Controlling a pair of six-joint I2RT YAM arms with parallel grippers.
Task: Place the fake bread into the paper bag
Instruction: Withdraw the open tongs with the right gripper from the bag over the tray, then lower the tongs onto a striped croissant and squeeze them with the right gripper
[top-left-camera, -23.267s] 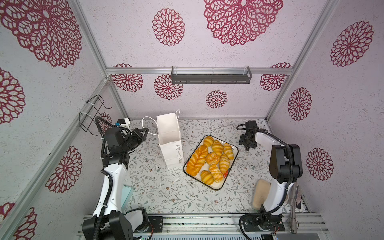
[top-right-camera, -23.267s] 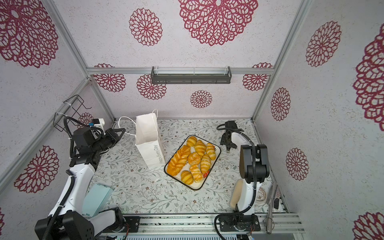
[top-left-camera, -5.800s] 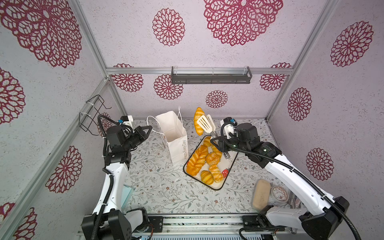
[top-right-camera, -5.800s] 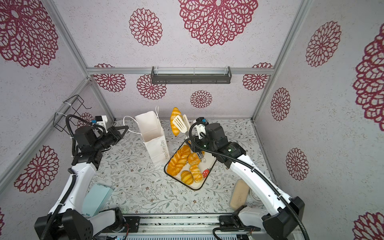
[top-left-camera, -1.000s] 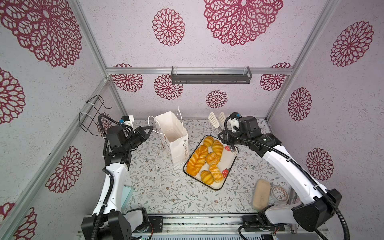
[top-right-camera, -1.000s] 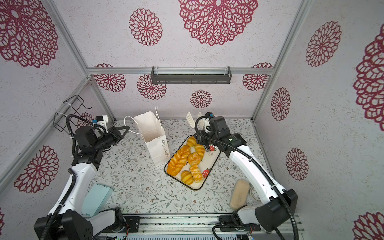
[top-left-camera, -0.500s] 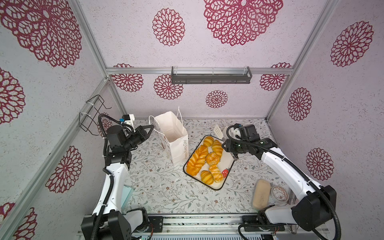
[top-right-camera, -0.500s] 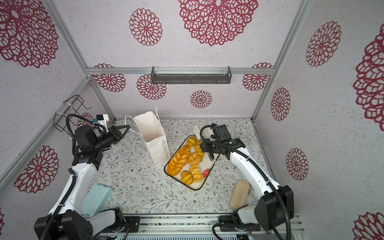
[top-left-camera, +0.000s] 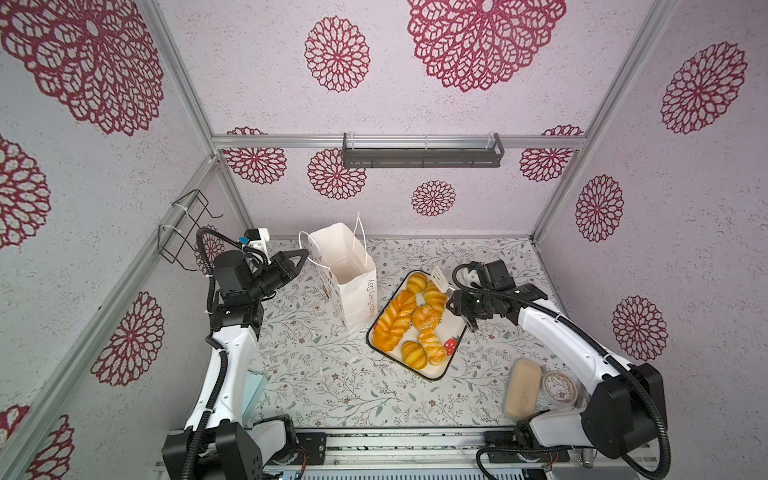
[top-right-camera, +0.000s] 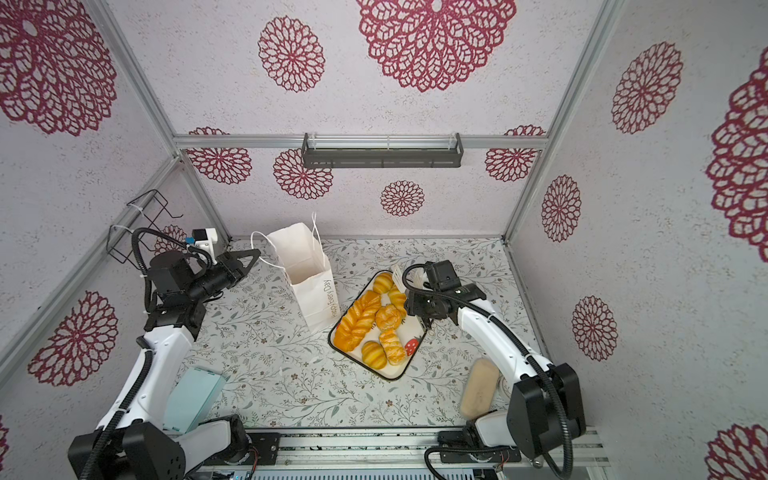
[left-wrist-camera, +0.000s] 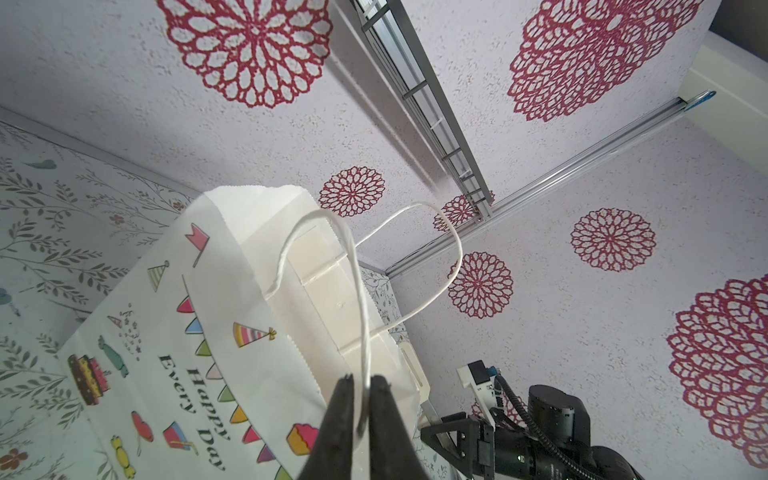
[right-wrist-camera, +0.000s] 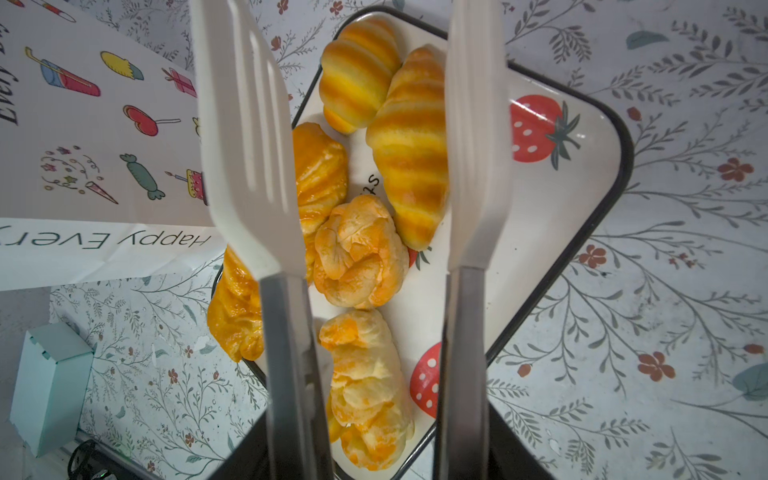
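Bread (top-left-camera: 400, 321) in the tray (top-left-camera: 437, 376); bag (top-left-camera: 354, 293) upright just beside it on the worktop (top-left-camera: 316, 374).
Your left tool (left-wrist-camera: 362, 395) is at the bag's rim, its black jaws a slit apart with a cord handle (left-wrist-camera: 358, 291) running through the gap; you cannot tell whether the cord is pinched. Your right tool (top-left-camera: 455, 305) is clamped on white tongs (right-wrist-camera: 249, 166), whose blades stand spread and empty over the bread at the tray's far end. The bag's mouth is open, and all the bread you can see lies in the tray.
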